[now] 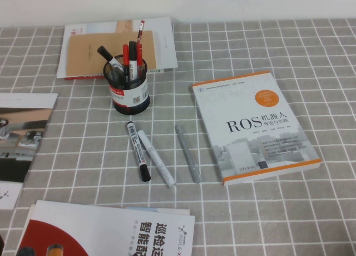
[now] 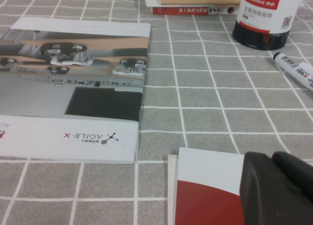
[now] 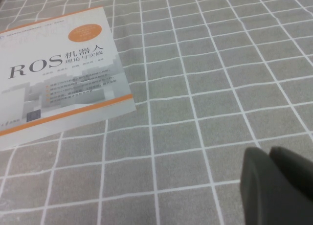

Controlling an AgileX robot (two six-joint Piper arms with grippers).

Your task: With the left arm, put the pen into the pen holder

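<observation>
Already I see the pen (image 1: 139,50) upright in the pen holder (image 1: 132,94), far-right of my left gripper (image 2: 271,159), closed and empty, near-left; right gripper (image 3: 269,154), closed and empty, near-right.

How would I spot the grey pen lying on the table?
Find the orange-edged ROS book; three pens lie just left of it, in front of the pen holder. The grey pen is nearest the book, plain grey, unlike the black-capped marker and white marker. The left gripper hovers shut over a near booklet, the right gripper over bare cloth.
</observation>
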